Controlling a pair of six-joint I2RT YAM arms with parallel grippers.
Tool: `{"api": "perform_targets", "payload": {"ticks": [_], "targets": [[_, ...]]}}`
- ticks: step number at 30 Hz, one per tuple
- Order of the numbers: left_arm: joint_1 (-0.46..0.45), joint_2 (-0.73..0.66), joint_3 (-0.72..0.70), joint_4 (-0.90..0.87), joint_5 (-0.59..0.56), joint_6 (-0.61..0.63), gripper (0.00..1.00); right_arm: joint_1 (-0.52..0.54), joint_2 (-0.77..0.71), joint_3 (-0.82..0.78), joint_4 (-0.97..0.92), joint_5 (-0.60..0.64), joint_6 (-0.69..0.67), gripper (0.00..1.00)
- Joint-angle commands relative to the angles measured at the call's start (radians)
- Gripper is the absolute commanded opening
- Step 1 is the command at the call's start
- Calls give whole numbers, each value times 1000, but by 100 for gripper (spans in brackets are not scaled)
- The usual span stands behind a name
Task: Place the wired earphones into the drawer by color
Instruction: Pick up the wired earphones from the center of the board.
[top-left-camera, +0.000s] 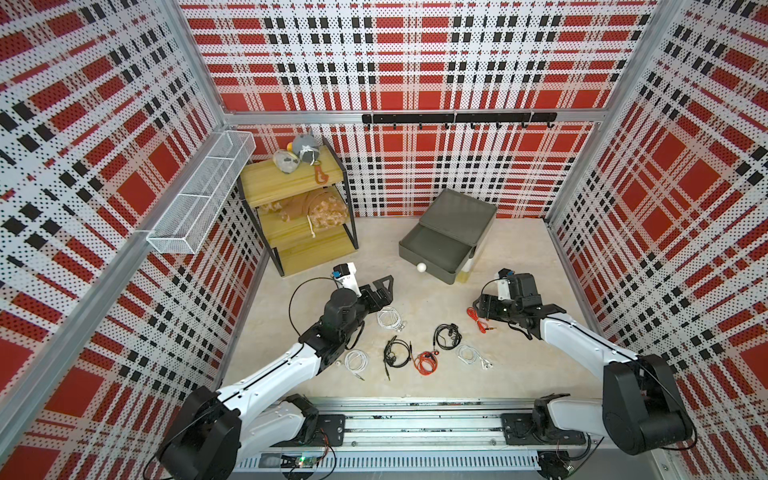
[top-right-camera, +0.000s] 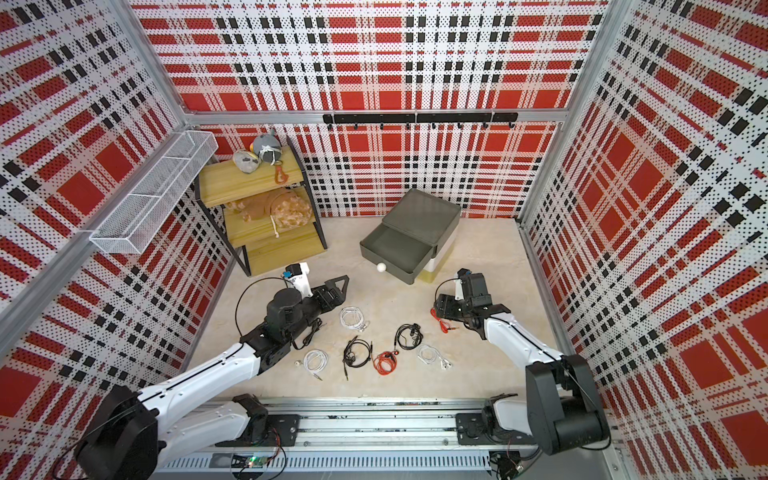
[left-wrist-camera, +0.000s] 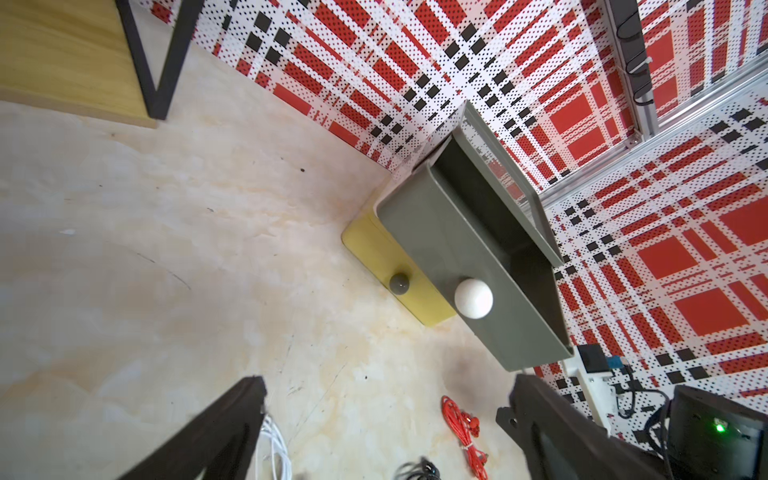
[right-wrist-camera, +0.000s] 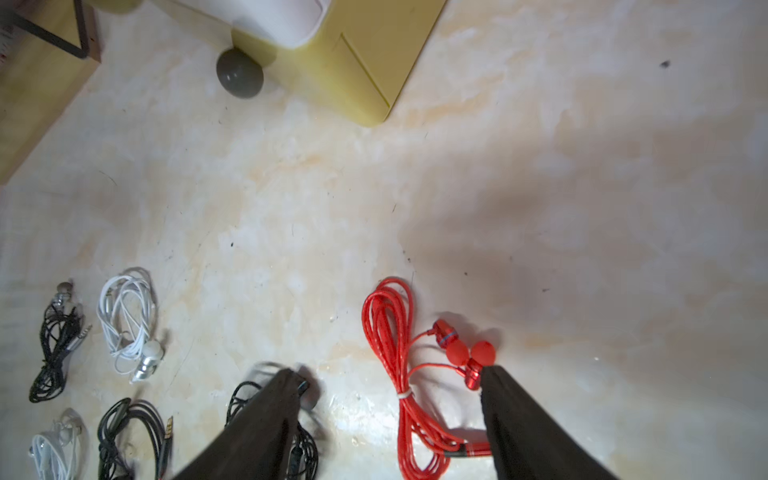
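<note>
**Right hand astride a red bundle, left hand wide open by the drawers**

In both top views your left hand (top-left-camera: 384, 293) (top-right-camera: 338, 291) hangs with its fingers spread wide and nothing in it. A coil of white earphones (top-left-camera: 388, 318) lies on the bench (top-left-camera: 519, 374) just beside it. The drawer unit (top-left-camera: 457, 212) stands a little beyond, with its grey top drawer (top-left-camera: 432, 249) pulled out. Your right hand (top-left-camera: 480, 309) (top-right-camera: 438, 309) sits low over the red earphones (top-left-camera: 478, 322) at the right end of the spread. The other bundles lie between the two arms.

In the left wrist view, parts of some earphones show on the bench between the left hand's fingers (left-wrist-camera: 232, 415). The grey top drawer (left-wrist-camera: 457, 249) and its white knob (left-wrist-camera: 473, 298) lie ahead, above the shut yellow drawer (left-wrist-camera: 382, 257). The red earphones (left-wrist-camera: 461, 419) lie near one finger.

In the right wrist view, the right hand (right-wrist-camera: 390, 372) stands with its fingers apart, one on each side of the red earphones (right-wrist-camera: 386, 332), and the cable is not pinched. One fingertip meets a red earbud, but you cannot tell whether it touches. The other finger covers part of the black earphones (right-wrist-camera: 270, 428). More black and white bundles lie well off to the side.
</note>
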Motion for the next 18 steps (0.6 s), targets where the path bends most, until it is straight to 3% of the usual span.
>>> {"api": "perform_targets", "payload": {"ticks": [1,13,18], "targets": [[3,-48,-24,-45,-49,61,99,44,29,37,-69,64,-2,71],[4,-174,-115,-55,-52,75,99,91,4,-19,-113,140,63,57],[2,-249,-179,-15,-85,46,99,92,17,-12,-147,145,32,46]]}}
